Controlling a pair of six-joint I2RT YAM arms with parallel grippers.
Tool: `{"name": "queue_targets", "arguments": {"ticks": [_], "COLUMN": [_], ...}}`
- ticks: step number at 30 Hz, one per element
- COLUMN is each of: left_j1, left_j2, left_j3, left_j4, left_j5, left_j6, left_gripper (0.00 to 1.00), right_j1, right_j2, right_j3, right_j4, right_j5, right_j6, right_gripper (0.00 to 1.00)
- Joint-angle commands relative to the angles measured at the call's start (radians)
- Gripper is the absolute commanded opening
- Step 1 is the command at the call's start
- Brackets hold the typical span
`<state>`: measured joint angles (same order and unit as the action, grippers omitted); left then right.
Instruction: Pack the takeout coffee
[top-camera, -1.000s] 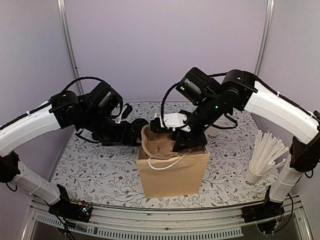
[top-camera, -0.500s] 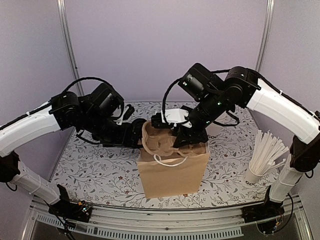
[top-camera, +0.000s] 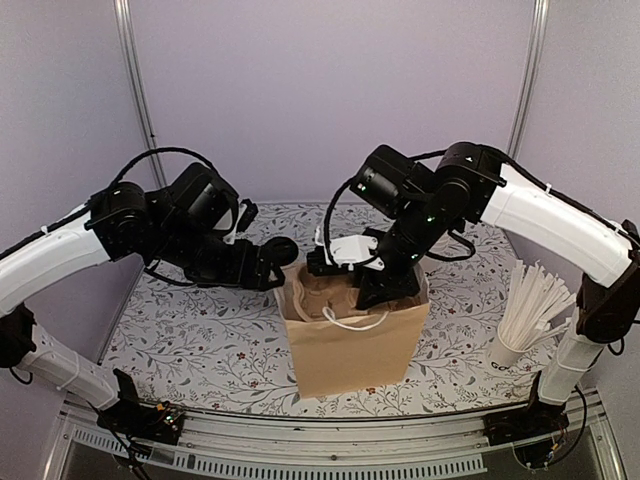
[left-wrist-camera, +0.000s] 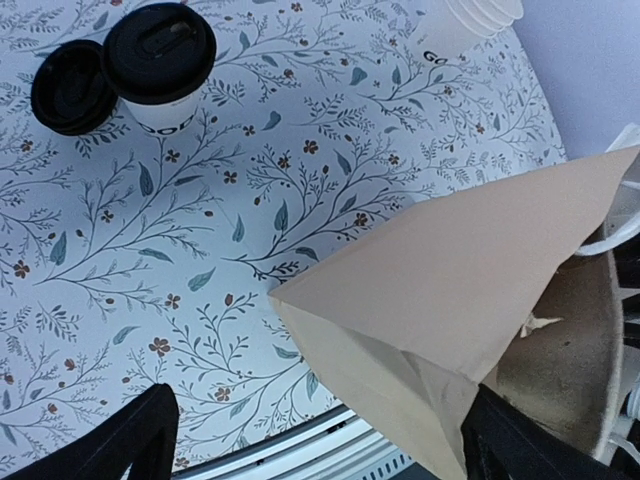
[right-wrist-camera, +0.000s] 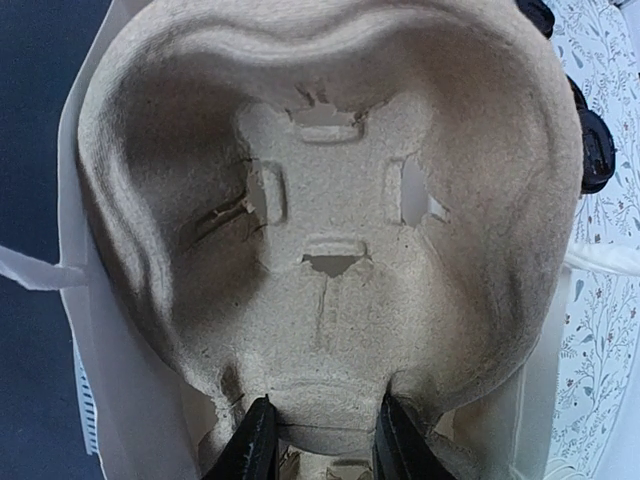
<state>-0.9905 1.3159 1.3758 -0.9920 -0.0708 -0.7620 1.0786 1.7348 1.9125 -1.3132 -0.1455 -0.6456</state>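
**Item 1, step in hand.** Right gripper (right-wrist-camera: 320, 445), jaws narrow, is pinching the narrow middle of the moulded brown pulp cup carrier (right-wrist-camera: 330, 200) inside the brown paper bag (top-camera: 355, 345). The carrier probably needs lowering level, clear of the bag walls. Left gripper (top-camera: 272, 268), spread wide and gripping nothing, is hovering beside the bag's left edge.

**Item 2.** The takeout coffee, a white paper cup with round black lid (left-wrist-camera: 160, 62), is standing outside the bag.

**Item 3.** Floral-print tabletop (top-camera: 200, 340) is carrying everything; lilac walls (top-camera: 330, 90) are enclosing it.
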Motion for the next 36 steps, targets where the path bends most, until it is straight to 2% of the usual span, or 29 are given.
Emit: {"name": "queue_targets", "arguments": {"ticks": [1, 17, 36], "left_j1": [-0.004, 0.035, 0.132], "left_j2": [-0.022, -0.087, -0.156], "left_j3": [0.024, 0.001, -0.122], "left_j4": [0.021, 0.083, 0.147], "left_j5": [-0.064, -0.173, -0.127], "left_j6": [0.016, 0.098, 0.152], "left_gripper": [1.0, 1.0, 1.0], "right_j1": [-0.002, 0.019, 0.018], "right_j2": [0.018, 0.067, 0.171], "right_j3": [-0.033, -0.086, -0.18], "right_j4": [-0.055, -0.056, -0.04], "right_j5": [-0.015, 0.029, 0.002], "right_j6": [-0.015, 0.0, -0.028], "right_gripper": [0.26, 0.28, 0.3]}}
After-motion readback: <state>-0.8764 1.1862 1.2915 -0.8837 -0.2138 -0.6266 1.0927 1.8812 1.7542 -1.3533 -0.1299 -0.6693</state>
